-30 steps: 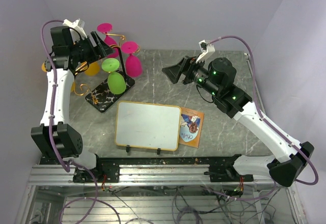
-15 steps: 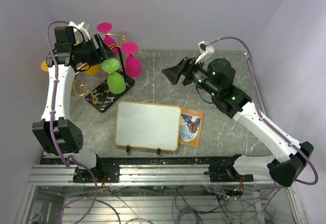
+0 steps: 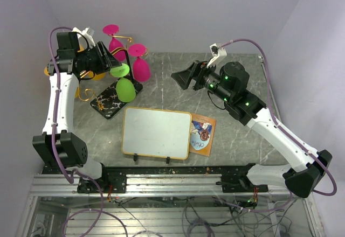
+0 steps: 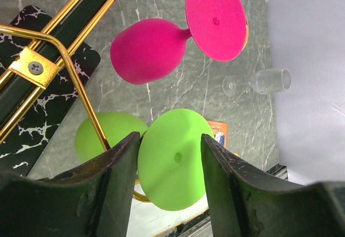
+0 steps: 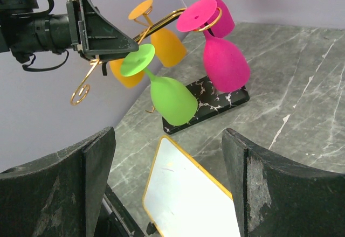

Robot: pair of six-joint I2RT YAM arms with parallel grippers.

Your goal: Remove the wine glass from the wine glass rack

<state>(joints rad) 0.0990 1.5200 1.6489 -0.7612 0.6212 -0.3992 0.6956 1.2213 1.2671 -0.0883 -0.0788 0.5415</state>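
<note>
Left gripper: held high at the rack's near-left side; its fingers are set on either side of the green wine glass's foot, and the foot's rim is met by both inner faces; whether the foot is truly clamped cannot be told.
Green wine glass: hung upside down and tilted, foot uppermost towards the left gripper, bowl lower and over the rack's base; its stem is crossed by a gold wire arm.
Wine glass rack: stood on the table at the far left; its black, white-veined base is laid flat.
Other glasses: two pink glasses and two orange glasses are hung from the rack; a clear glass is seen standing upright on the table, well apart.
Right gripper: held above the table's middle, pointed towards the rack; its fingers are spread wide and nothing is held.
Whiteboard: laid flat near the front edge; a printed card is partly tucked beside its right edge.
</note>
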